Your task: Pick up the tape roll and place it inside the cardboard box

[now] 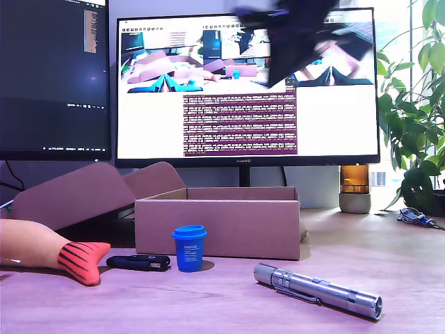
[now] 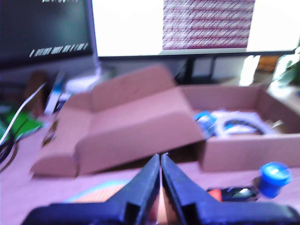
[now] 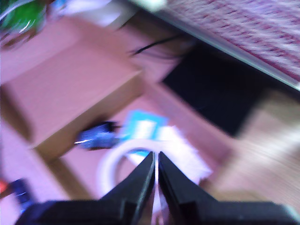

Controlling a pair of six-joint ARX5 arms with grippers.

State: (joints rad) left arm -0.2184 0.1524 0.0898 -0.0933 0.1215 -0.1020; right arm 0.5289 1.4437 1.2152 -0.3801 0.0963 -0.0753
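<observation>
Wooden desk, two lit monitors behind, leafy plant [image 1: 417, 118] at the exterior view's right. Mid-desk, a low brown box [image 1: 217, 224], open on top, with slanted flaps [image 1: 83, 193] beside it toward the exterior view's left. In front of the box: blue cup [image 1: 189, 247], black stick [image 1: 139, 262] and orange fish toy [image 1: 49, 249]. Nearer the exterior view's right, a silver flashlight [image 1: 316, 289].

Tape roll [image 3: 108, 160] hidden behind the box wall in the exterior view. Found only in the wrist views, lying flat on the box floor next to a blue item [image 3: 143, 126]. Looks to be inside the box already, by this reading.

My second gripper [image 3: 155, 157] hanging over the roll, jaws pressed together, nothing seen clamped, though heavily blurred. My first gripper [image 2: 160, 159] low in front of the flaps, above the fish toy, jaws likewise closed and empty. High in the exterior view, a dark smeared arm [image 1: 292, 31] across the monitor; not possible to say which.

Handling, as a guess: a light, stiff ring with a thin band, smooth and a little slippery on the outer face, not fragile. Best pinched across the band, one finger through the hole and one outside. Hard to get under while lying flat, so come down steeply at the near edge.
</observation>
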